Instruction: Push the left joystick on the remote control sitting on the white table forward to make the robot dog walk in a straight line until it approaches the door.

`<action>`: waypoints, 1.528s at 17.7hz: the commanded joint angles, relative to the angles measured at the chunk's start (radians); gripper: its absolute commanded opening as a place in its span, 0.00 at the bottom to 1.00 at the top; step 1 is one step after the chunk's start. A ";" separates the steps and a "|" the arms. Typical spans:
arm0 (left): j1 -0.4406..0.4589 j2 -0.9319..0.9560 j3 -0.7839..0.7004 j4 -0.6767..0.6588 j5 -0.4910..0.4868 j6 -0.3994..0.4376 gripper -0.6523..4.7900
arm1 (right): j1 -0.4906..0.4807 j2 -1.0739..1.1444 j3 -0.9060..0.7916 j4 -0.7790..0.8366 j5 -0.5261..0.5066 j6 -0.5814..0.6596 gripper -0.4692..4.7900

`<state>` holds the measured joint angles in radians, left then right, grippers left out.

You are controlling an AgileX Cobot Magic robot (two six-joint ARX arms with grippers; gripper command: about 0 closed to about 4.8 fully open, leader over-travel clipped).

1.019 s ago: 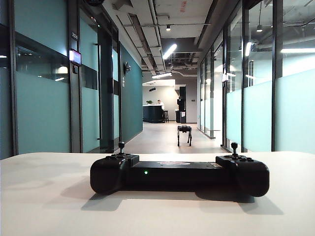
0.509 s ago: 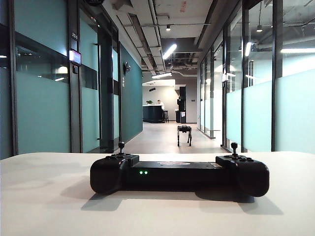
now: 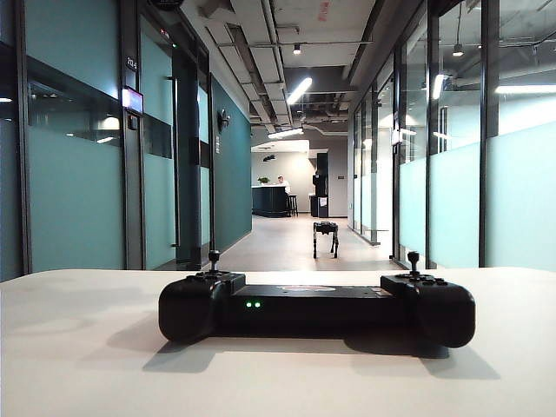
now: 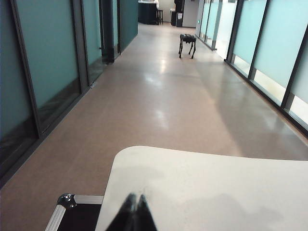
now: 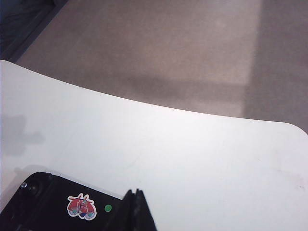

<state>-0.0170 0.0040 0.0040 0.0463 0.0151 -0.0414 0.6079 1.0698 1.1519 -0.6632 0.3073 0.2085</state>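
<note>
I see the remote control [image 3: 317, 306] lying flat mid-worktop [image 3: 87, 365], two green lights lit, its left joystick [image 3: 214, 258] upright and untouched. The robot dog [image 3: 326, 237] stands far down the corridor floor. My left pincer [image 4: 134, 210] is pressed together above the worktop's edge, and my right pincer [image 5: 138, 208], also pressed together, hovers high above the worktop.
</note>
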 commanded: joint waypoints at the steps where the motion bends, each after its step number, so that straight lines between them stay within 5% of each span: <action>1: 0.000 0.000 0.003 0.006 -0.002 0.004 0.11 | 0.001 -0.003 0.004 0.017 0.005 -0.003 0.09; 15: 0.000 0.000 0.003 0.006 0.000 0.004 0.11 | -0.025 -0.038 -0.039 0.073 0.059 -0.003 0.09; 17: 0.000 0.000 0.003 0.006 0.000 0.004 0.11 | -0.084 -0.123 -0.159 0.237 0.060 -0.005 0.09; 20: 0.000 0.000 0.003 0.006 0.000 0.004 0.11 | -0.194 -0.308 -0.418 0.500 0.051 -0.186 0.09; 23: 0.000 0.000 0.003 0.006 0.001 0.004 0.11 | -0.320 -0.501 -0.644 0.537 0.047 -0.222 0.09; 27: 0.000 0.000 0.003 0.006 0.000 0.004 0.11 | -0.494 -0.734 -0.878 0.568 -0.138 -0.238 0.09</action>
<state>-0.0170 0.0036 0.0040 0.0429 0.0151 -0.0391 0.1394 0.3637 0.2947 -0.1322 0.2188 -0.0216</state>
